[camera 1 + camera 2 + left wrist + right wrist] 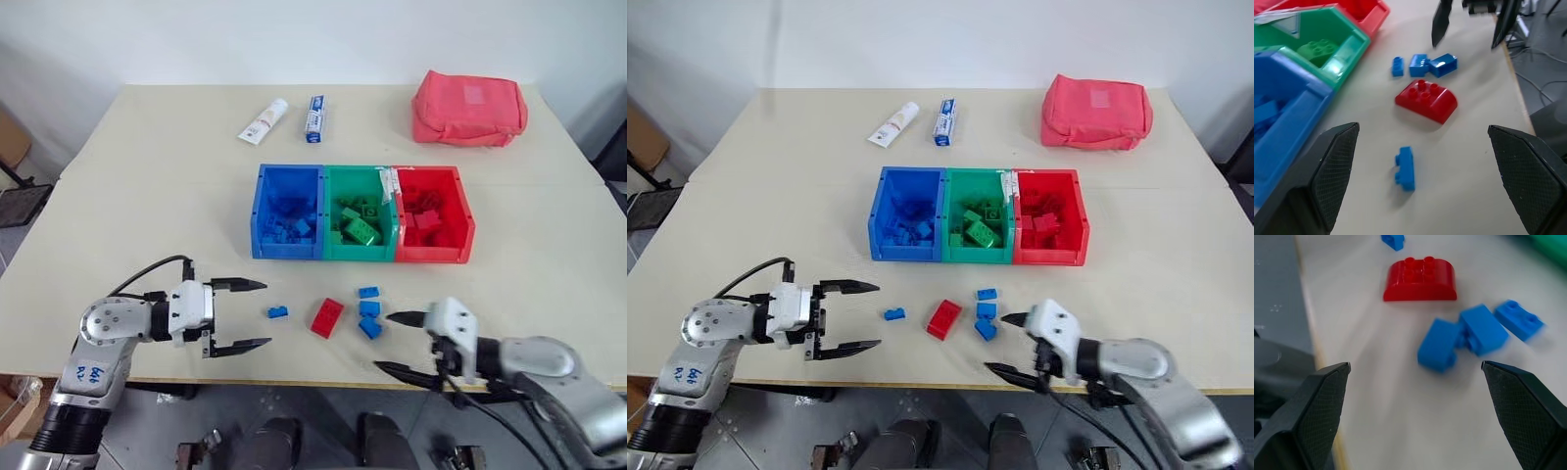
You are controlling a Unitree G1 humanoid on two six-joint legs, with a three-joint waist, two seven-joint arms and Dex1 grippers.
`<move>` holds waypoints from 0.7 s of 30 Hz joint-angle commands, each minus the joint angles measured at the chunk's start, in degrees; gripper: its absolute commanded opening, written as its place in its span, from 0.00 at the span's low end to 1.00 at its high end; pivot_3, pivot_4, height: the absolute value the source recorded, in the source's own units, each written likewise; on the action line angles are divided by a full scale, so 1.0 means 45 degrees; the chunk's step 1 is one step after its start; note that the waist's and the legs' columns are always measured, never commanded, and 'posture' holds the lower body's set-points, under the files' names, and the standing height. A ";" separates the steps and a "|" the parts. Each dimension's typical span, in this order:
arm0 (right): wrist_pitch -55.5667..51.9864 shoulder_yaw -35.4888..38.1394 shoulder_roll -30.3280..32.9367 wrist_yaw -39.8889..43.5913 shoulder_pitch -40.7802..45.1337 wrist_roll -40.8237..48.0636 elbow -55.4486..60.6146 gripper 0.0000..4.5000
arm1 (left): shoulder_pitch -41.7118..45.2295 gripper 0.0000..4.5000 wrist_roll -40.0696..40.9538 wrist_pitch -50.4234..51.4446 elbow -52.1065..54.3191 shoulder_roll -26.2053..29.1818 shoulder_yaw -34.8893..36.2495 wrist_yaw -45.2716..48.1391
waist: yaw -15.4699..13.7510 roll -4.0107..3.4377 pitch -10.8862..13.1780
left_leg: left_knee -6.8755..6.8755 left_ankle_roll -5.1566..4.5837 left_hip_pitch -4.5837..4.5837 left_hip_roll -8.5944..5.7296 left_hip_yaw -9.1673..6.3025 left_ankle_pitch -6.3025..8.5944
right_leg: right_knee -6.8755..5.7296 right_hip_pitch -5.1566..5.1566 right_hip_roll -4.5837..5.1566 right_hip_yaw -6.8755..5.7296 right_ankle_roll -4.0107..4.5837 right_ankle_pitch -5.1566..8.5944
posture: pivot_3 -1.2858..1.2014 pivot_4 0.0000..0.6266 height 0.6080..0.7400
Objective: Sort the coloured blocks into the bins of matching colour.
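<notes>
Blocks are left loose on the table [147, 176] near its front edge, in front of the bins [361, 257]: a red block [327, 316], a lone blue block [277, 312] beside it on the left, and a cluster of three blue blocks [369, 313] on its right. The blue bin [287, 211], green bin [361, 213] and red bin [432, 212] are already partly filled.

Both grippers are held wide and empty. The left gripper [238, 315] is hovered just left of the lone blue block; the right gripper [402, 343] is poised near the cluster, close to the table edge.

Several risks can be judged from here. The three clustered blocks are touching or nearly so, so two could be pinched at once, or a neighbour could be knocked aside as the fingers close. Because the loose blocks lie close to the front edge, a nudged piece could be pushed off the table. The red block is rounded on top, so a grip across the curve may slip. The grippers are also pointed toward each other across a small area, and a clash could result if both are moved in together.
</notes>
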State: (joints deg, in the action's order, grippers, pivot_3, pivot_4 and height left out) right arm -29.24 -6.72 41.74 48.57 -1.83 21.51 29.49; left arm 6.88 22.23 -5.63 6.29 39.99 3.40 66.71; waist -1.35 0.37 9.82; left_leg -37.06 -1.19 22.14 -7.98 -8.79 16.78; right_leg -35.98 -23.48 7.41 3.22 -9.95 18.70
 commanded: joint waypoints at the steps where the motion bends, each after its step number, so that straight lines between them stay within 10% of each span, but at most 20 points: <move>1: -0.0687 -0.0594 -0.0663 -0.1097 0.0721 -0.0653 -0.0306 0.91 | -0.0269 1.00 0.0168 -0.0106 0.0631 0.0198 0.0494 -0.0241 | -0.0003 0.0001 0.0000 | 0.0002 0.0000 0.0000 -0.0001 0.0000 0.0000 | 0.0001 0.0000 0.0000 -0.0002 0.0000 0.0000 | 0.52 0.24 1.00; 11: -0.0198 -0.1026 -0.0840 -0.0666 0.1122 -0.0896 -0.0496 0.20 | -0.0614 1.00 0.0422 0.0246 0.1103 0.0056 0.0841 -0.0811 | 0.0011 0.0004 -0.0002 | 0.0002 0.0000 0.0000 -0.0005 -0.0003 0.0001 | 0.0000 0.0001 -0.0011 -0.0005 0.0001 -0.0001 | 0.52 0.24 1.00; 21: -0.2844 0.0017 -0.3431 -0.2294 0.7202 0.1278 -0.1188 0.21 | -0.1967 1.00 0.1006 0.0559 0.1060 -0.0966 0.3023 -0.3052 | 0.0392 0.0009 0.0001 | 0.0006 0.0031 -0.0002 0.0040 0.0007 -0.0005 | -0.0013 -0.0018 -0.0022 -0.0006 0.0036 -0.0024 | 0.52 0.24 1.00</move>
State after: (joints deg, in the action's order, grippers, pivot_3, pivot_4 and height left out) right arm -39.25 -6.43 27.92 42.10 27.06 27.15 25.03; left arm -0.74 25.07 -2.97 10.36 35.84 14.04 54.15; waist 0.41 0.41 9.83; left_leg -37.03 -1.01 22.12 -7.75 -8.74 16.78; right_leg -36.06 -23.60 7.31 3.21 -9.76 18.60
